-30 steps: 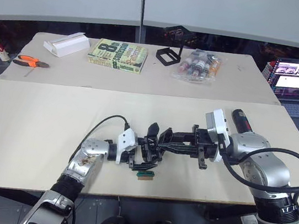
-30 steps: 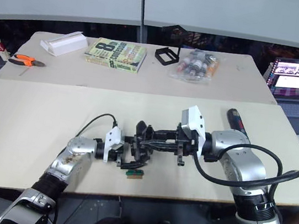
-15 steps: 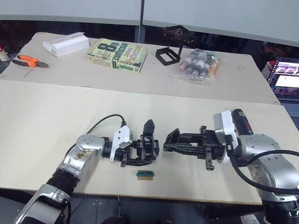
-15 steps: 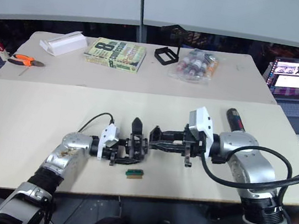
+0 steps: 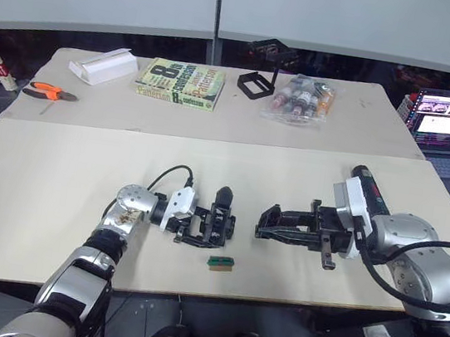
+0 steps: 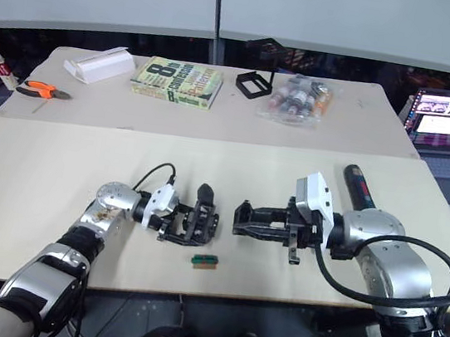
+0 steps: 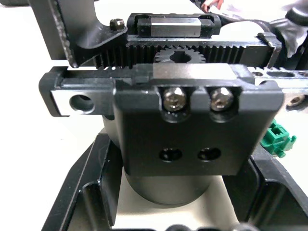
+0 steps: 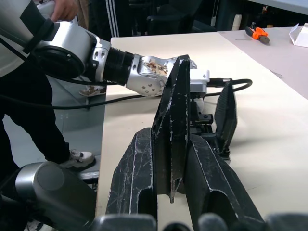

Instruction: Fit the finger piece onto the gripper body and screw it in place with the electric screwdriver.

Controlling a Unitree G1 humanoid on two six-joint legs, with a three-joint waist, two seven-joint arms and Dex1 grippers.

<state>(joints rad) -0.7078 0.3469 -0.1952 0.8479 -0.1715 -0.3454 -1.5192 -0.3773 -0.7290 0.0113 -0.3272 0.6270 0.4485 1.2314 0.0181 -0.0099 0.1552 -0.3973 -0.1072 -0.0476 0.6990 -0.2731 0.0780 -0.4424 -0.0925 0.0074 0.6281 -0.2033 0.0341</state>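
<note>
My left gripper is shut on the gripper body, a chunky black block with one pointed finger standing up from it. In the left wrist view the gripper body shows its gear rack, two screws and two empty screw holes. My right gripper is shut on the finger piece, a black wedge pointing toward the body, a short gap to its right. The electric screwdriver lies on the table behind my right wrist.
A tiny green block lies just in front of the gripper body. At the back stand a book, a white box, orange pliers, a black frame and a bag of bottles. A laptop sits far right.
My right gripper has pulled back to the right with the finger piece, leaving a gap to the gripper body. My left gripper has drawn the body slightly left.
</note>
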